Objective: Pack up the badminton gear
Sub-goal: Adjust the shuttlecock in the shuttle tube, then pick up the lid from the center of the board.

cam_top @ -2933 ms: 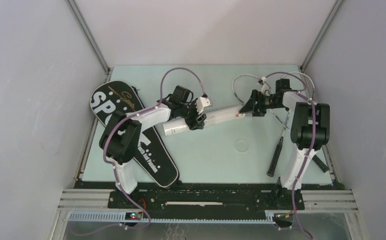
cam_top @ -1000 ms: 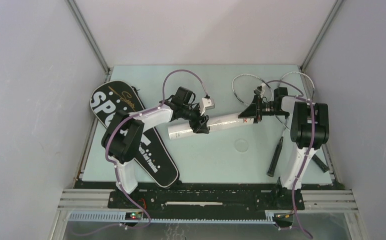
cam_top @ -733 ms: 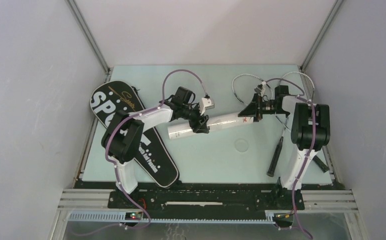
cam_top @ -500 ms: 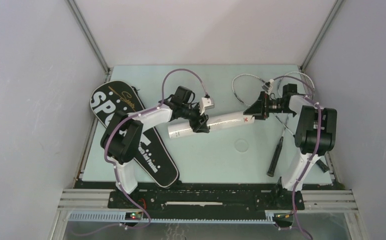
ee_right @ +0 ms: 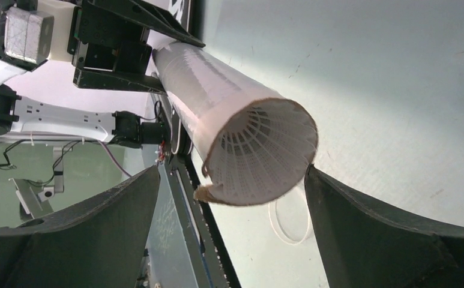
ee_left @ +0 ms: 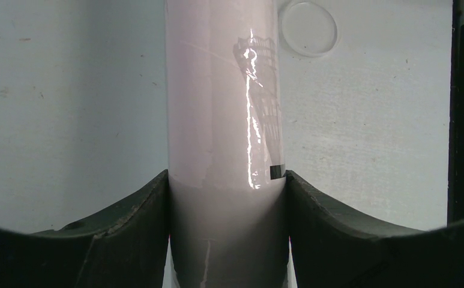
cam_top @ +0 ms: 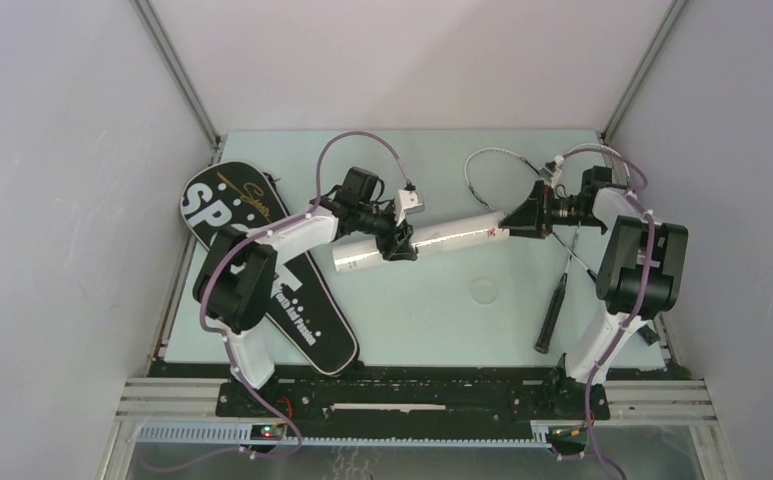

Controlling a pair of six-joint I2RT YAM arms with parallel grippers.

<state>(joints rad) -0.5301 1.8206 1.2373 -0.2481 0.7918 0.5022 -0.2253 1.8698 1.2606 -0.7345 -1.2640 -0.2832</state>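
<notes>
The long white tube [cam_top: 442,236] is lifted slantwise over the table's middle, and my left gripper [cam_top: 399,243] is shut on it near its left part. In the left wrist view both fingers press the tube [ee_left: 223,120] at its sides. My right gripper [cam_top: 522,215] stands open just off the tube's right end. The right wrist view looks into that open end [ee_right: 259,153], where a white shuttlecock [ee_right: 256,144] sits inside. One racquet's black handle [cam_top: 552,313] lies at the right, with its silver head [cam_top: 482,165] behind. The black bag [cam_top: 262,270] lies at the left.
A clear round lid [cam_top: 483,290] lies on the table below the tube, also seen as the lid [ee_left: 308,27] and the lid [ee_right: 289,222]. A second racquet handle [cam_top: 644,330] shows partly behind the right arm. Grey walls enclose the table on three sides.
My right gripper has opened and drawn back to the right, off the tube's end. The left gripper has lifted the tube slightly.
</notes>
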